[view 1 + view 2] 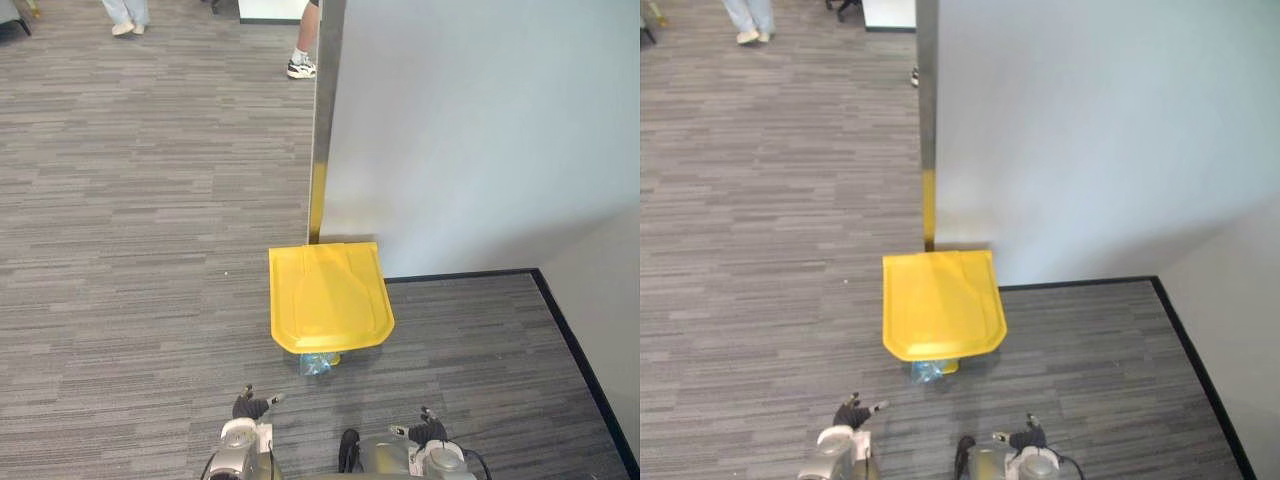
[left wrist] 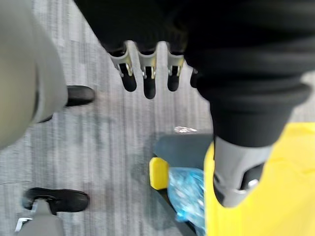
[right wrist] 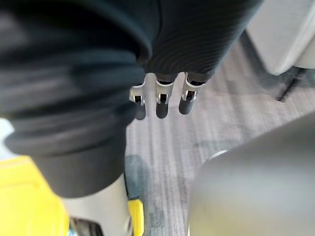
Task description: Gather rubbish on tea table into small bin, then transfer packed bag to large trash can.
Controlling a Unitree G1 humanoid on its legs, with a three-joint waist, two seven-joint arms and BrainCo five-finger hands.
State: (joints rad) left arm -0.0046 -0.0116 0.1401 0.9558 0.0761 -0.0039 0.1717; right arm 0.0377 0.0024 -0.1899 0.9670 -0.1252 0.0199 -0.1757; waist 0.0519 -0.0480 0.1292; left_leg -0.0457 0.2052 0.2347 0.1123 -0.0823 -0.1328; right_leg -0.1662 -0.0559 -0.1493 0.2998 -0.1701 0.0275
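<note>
Trash can [image 1: 330, 298] stands on grey carpet [image 1: 140, 250] beside pale wall [image 1: 480, 130].

The grey carpet floor [image 1: 130, 250] carries a yellow-lidded trash can [image 1: 328, 295] just ahead of the left hand [image 1: 250, 406] and right hand [image 1: 428, 431]. Blue crumpled plastic [image 1: 318, 364] shows at its near side.

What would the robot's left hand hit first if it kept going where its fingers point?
Most likely the grey carpet. The left hand points down at it, with the yellow bin lid off to one side; depth is unclear.
</note>
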